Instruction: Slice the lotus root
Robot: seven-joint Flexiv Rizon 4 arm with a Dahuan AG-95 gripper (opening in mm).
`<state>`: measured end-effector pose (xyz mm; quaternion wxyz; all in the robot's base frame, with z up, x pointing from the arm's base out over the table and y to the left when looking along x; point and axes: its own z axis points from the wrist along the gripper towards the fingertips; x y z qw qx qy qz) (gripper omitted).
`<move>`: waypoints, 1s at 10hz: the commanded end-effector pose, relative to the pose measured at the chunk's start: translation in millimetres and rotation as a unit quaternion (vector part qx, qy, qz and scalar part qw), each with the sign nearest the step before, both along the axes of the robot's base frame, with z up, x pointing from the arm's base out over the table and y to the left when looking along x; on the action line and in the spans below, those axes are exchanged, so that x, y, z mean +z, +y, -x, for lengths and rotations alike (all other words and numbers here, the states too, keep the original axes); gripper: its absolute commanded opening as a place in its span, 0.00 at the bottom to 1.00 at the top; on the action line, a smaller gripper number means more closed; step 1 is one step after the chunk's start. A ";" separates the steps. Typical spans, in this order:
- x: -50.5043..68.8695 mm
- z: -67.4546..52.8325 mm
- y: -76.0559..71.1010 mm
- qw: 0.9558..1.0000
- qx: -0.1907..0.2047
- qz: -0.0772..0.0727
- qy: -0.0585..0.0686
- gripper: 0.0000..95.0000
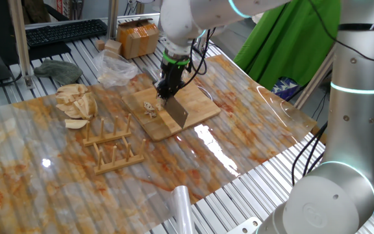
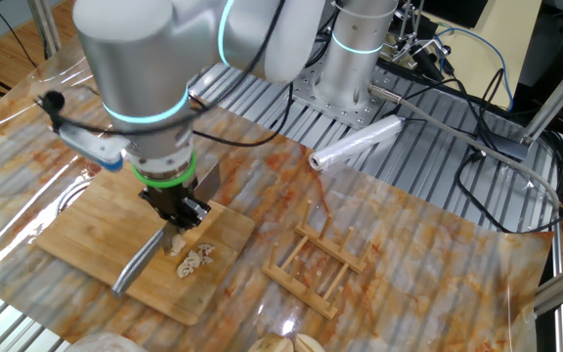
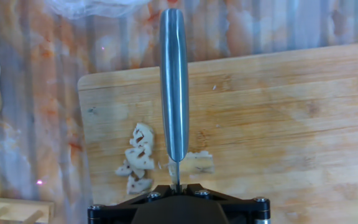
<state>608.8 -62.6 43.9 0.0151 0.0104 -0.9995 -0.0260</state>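
Note:
My gripper (image 3: 174, 185) is shut on a steel cleaver (image 3: 174, 81), held edge-down over the wooden cutting board (image 3: 278, 118). A small pale chunk of lotus root (image 3: 194, 163) lies just right of the blade near the gripper. Several thin slices (image 3: 137, 158) lie left of the blade. In one fixed view the gripper (image 1: 169, 88) holds the cleaver (image 1: 177, 112) beside the slices (image 1: 150, 108) on the board (image 1: 197, 107). The other fixed view shows the gripper (image 2: 177, 210), the cleaver (image 2: 137, 262) and the slices (image 2: 194, 259).
A heap of pale beige wedges (image 1: 75, 104) lies left of the board. A wooden rack stands in front. A crumpled plastic bag (image 1: 114, 67) and a cardboard box (image 1: 137, 38) are behind. A roll of film (image 2: 357, 144) lies near the arm's base.

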 end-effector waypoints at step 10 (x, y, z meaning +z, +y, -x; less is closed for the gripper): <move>3.1 -1.3 12.9 1.000 -0.020 -0.009 0.008 0.00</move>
